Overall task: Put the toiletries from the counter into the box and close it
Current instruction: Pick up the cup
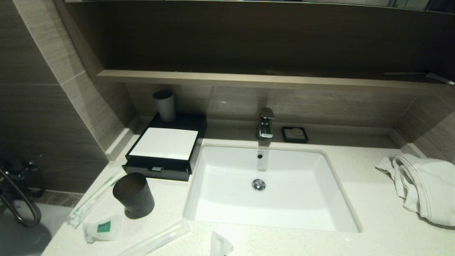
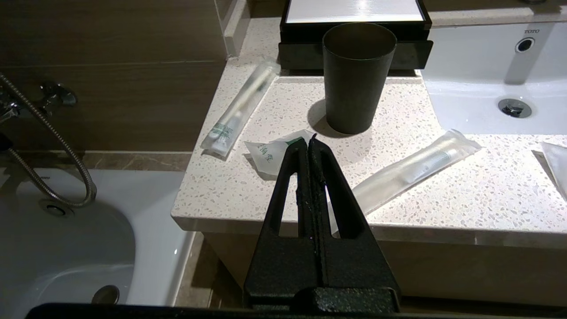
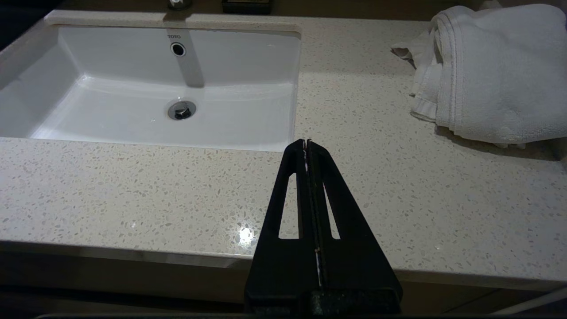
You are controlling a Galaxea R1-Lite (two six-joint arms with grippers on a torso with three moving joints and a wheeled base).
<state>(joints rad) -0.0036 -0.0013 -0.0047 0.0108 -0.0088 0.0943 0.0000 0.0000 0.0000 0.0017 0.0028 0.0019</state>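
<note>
Four toiletries [image 1: 102, 227] on the counter [image 1: 373, 234], two cups [image 1: 134, 195], both grippers' fingers [image 2: 310, 146] pressed together, empty.

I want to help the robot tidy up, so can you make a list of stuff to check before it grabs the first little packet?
1. Left pincer ready to grab: not ok, shut, only pointing toward the short pouch.
2. Right pincer out of the way: ok, shut, in front of the bare counter near the sink.
3. Packets reachable: ok, two long packets and the pouch lie flat on the counter.
4. Box ready for packets: not ok, its drawer looks only slightly pulled out.
5. Path to the box: not ok, a dark cup stands in front of it.
6. Fourth packet at the counter edge: cannot tell, only partly in view.
</note>
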